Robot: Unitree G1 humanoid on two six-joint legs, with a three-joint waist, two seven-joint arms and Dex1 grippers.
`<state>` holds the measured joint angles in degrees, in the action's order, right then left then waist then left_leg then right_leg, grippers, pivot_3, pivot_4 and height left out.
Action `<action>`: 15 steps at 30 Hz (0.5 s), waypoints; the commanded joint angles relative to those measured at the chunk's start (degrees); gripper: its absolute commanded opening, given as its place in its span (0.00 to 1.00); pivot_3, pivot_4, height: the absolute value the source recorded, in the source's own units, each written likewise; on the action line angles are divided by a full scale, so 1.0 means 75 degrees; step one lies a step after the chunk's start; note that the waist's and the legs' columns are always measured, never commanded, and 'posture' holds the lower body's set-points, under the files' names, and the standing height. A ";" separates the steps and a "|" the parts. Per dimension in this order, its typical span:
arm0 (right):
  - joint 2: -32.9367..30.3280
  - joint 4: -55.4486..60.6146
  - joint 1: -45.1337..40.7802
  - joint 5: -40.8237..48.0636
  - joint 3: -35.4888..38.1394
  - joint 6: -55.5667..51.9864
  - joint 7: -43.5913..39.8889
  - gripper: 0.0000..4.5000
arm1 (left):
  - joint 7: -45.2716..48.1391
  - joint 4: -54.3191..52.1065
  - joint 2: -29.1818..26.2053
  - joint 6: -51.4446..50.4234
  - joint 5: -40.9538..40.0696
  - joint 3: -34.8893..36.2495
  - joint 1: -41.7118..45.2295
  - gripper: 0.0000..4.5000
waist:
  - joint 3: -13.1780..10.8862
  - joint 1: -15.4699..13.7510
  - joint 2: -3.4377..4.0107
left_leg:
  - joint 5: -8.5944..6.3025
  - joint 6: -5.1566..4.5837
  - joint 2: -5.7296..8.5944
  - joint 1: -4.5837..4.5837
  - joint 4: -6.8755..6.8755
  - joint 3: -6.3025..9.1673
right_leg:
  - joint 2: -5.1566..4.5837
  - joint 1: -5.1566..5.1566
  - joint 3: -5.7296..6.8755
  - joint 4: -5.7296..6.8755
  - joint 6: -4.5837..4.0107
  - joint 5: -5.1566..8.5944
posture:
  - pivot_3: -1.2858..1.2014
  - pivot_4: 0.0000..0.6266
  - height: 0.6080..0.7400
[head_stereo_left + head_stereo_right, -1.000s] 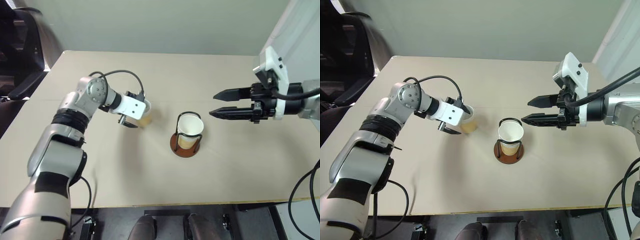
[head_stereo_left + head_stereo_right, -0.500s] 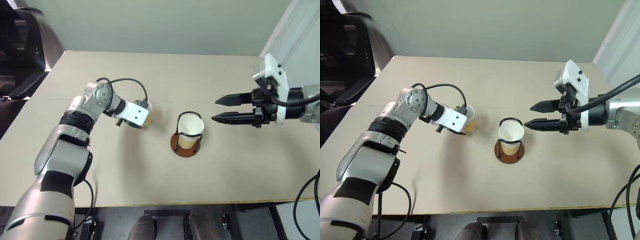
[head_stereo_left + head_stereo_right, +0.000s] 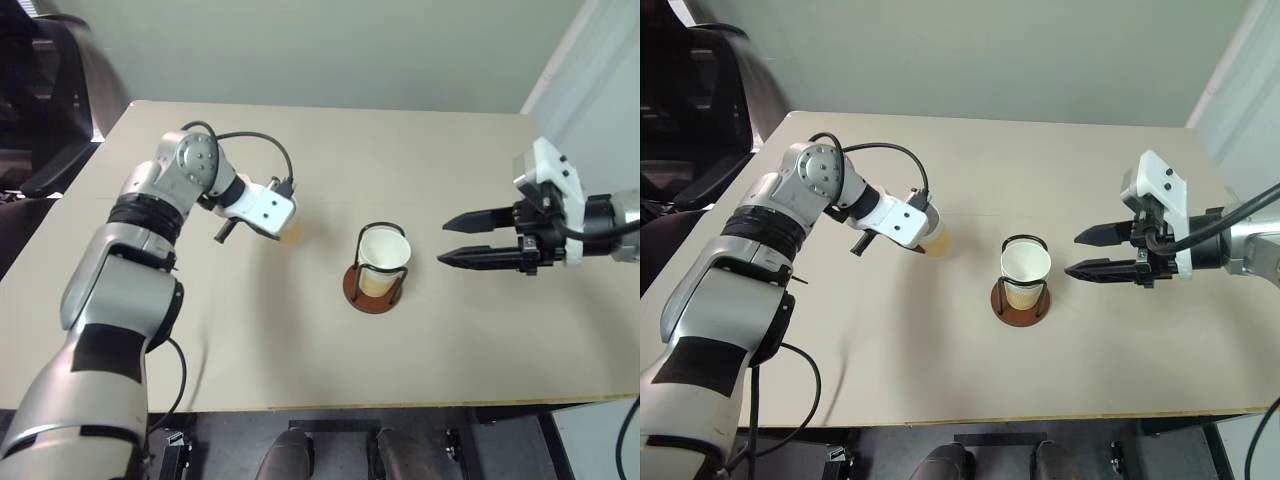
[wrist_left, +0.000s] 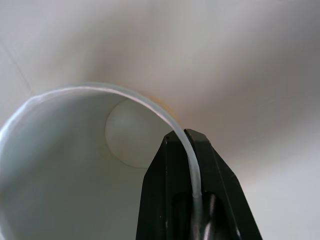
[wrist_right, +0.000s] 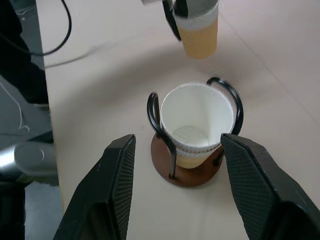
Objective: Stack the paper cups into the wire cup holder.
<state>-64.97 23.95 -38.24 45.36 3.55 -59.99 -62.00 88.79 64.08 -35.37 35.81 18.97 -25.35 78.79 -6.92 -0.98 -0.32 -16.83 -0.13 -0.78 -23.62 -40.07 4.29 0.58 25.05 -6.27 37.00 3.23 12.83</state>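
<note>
While the left end effector (image 4: 192,200) pinches a tapered paper cup's (image 3: 290,232) thin white rim, the right end effector (image 5: 180,195) gapes empty beside the wire cup holder (image 5: 186,172)

the left hand (image 3: 283,222) is covering most of its paper cup (image 3: 291,234). at the stand's 9 o'clock, how many cups are sitting nested inside the wire cup holder (image 5: 187,172) is staying unclear.

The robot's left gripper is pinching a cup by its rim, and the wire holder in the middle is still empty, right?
Not quite. The left gripper does pinch a paper cup by its rim, but the wire cup holder is not empty: a cup already sits inside it, as the right wrist view shows.
</note>
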 commanded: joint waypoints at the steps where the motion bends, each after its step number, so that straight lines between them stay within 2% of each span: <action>1: -0.0388 0.0129 0.0270 -0.0020 0.0382 0.0252 -0.0325 0.60 | 0.0494 -0.0157 0.0141 -0.0408 -0.0811 0.0180 0.0558 0.01 | 0.0000 -0.0030 0.0000 | 0.0000 -0.0001 0.0008 -0.0004 -0.0002 -0.0009 | 0.0004 0.0002 0.0003 -0.0002 0.0005 -0.0003 | 0.52 0.24 1.00; 9: -0.1022 0.0139 0.1499 -0.0355 0.0667 0.0879 -0.0758 0.60 | 0.0494 -0.0241 0.0525 -0.0917 -0.2010 -0.0429 0.1626 0.01 | -0.0001 -0.0084 0.0011 | -0.0026 -0.0055 0.0007 -0.0023 -0.0019 -0.0017 | -0.0024 0.0004 -0.0013 -0.0010 0.0026 -0.0014 | 0.52 0.24 1.00; 15: -0.1103 0.0204 0.1755 -0.0383 0.0815 0.1046 -0.0775 0.60 | 0.0494 -0.0841 0.0606 -0.1435 -0.3518 -0.1566 0.2247 0.01 | -0.0010 -0.0075 0.0042 | -0.0028 -0.0069 0.0010 -0.0022 -0.0020 -0.0038 | -0.0004 0.0004 -0.0017 -0.0011 0.0037 -0.0021 | 0.52 0.24 1.00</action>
<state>-72.20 24.53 -25.01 42.58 6.48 -53.03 -67.52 90.58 61.10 -30.29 26.42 -3.02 -35.23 93.31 -6.99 -1.55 0.00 -17.05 -0.67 -0.73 -23.78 -40.21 4.02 0.51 25.09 -6.42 36.93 3.52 12.66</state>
